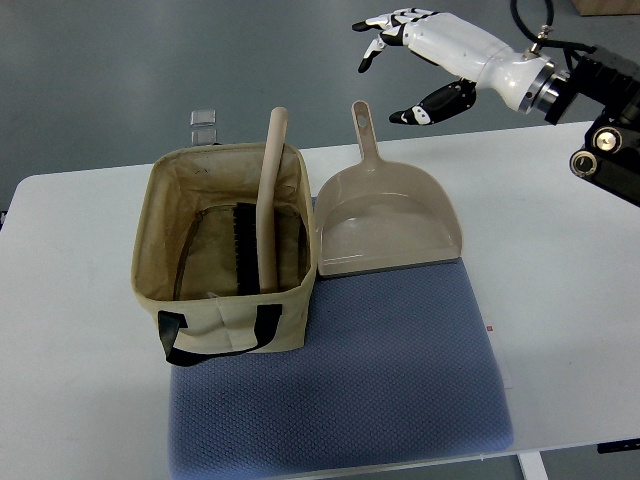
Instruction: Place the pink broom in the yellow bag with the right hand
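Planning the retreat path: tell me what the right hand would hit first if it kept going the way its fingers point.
The right hand is open, fingers aimed toward the picture's left, beyond the table. Only bare floor shows along that line, so it looks free, though height is unclear.

Bright, even overhead light; soft shadows inside bag (pixel 222 245); sharp focus, no glare, slight edge distortion.

A white table (pixel 560 260) fills most of the frame, its far edge running across the upper part. A blue mat (pixel 400 380) lies on it at lower centre. A yellow bag (pixel 225 330) stands at centre left, its front on the mat's left end. A beige dustpan (pixel 385 220) lies just right of the bag, its lip on the mat's far edge, handle pointing to the top.
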You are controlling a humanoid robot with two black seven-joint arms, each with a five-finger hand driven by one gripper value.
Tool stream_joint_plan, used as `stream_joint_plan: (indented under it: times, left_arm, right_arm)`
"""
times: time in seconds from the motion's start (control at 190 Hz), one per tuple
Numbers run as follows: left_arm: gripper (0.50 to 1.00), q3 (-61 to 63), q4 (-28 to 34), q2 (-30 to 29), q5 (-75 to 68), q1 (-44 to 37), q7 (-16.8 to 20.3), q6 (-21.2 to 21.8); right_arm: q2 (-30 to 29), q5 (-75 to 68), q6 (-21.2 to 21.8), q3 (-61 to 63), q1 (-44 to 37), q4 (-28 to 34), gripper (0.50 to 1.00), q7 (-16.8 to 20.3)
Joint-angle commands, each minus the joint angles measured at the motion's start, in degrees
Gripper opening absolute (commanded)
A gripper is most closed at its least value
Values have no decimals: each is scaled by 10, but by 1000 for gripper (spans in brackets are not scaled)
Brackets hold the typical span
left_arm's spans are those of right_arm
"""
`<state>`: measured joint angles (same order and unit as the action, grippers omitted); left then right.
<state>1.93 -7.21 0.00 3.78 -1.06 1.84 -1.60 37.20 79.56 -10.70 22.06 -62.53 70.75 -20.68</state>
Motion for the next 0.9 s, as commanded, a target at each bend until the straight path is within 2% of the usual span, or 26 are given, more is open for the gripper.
stream_joint_plan:
  times: [0.0,0.079,0.232,0.316,0.464,0.596,0.733,0.896]
  left_arm:
    - [1000,0,0,0,0,0,0,0]
    - [1000,0,0,0,0,0,0,0]
    - [1000,0,0,0,0,0,0,-1]
    - [1000,0,0,0,0,0,0,0]
    - [1000,0,0,0,0,0,0,0]
    - [1000,0,0,0,0,0,0,-1]
    - [1000,0,0,0,0,0,0,-1]
    - [1000,0,0,0,0,0,0,-1]
  right_arm:
    - [20,-72,9,60,39,1,901,13]
    - [26,-120,33,128,87,2,901,34]
    - [16,-215,133,313,208,1,901,63]
    - [-6,-240,165,386,257,1,901,88]
    - [-88,-248,201,531,345,1,901,142]
    - [-187,-246,275,658,408,1,903,190]
    - [-243,-245,284,699,449,2,901,194]
    - [-281,-248,280,700,484,1,905,168]
